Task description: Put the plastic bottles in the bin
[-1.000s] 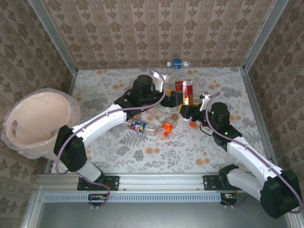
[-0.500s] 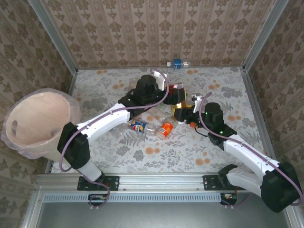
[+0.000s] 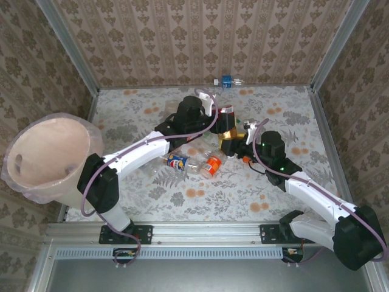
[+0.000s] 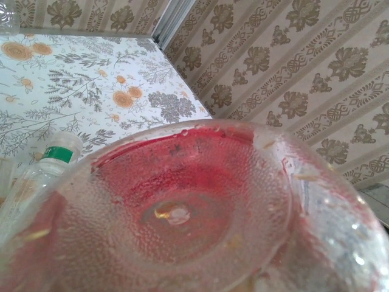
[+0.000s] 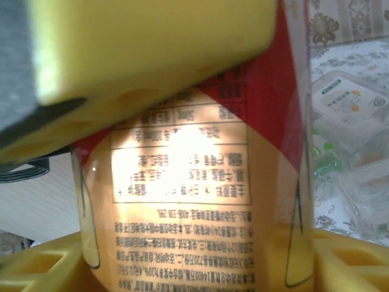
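Red-labelled bottle [image 3: 230, 117] is well to the right of the bin [image 3: 51, 152], far across the bench [image 3: 292, 182], with both arms meeting at it. The left end effector [image 3: 220, 123] is against the side of it that faces the bin. The right end effector [image 3: 233, 143] is touching or just beside its other, nearer side.

In the left wrist view the dimpled base of the bottle looks almost straight into the lens. I judge from this that its long axis stands roughly upright, across that arm's reach, base up and cap down.

In the right wrist view the label stands between that arm's own yellow fingers [image 5: 42, 267], while another yellow pad [image 5: 152, 42] lies across the bottle's upper part (most likely the left arm's). Both sets of jaws are part-way open around the bottle. I cannot tell which of them, if either, is actually bearing its weight.

The left arm is on the bin's side of the bottle, so the carry probably falls to it.

The bottle is clear plastic with a reddish tint at the base and a red-and-yellow label in small print, and it shows no obvious crushing.

A blue-labelled bottle [image 3: 177, 162] and an orange-labelled bottle [image 3: 213, 164] lie on the bench, somewhat nearer the bin.
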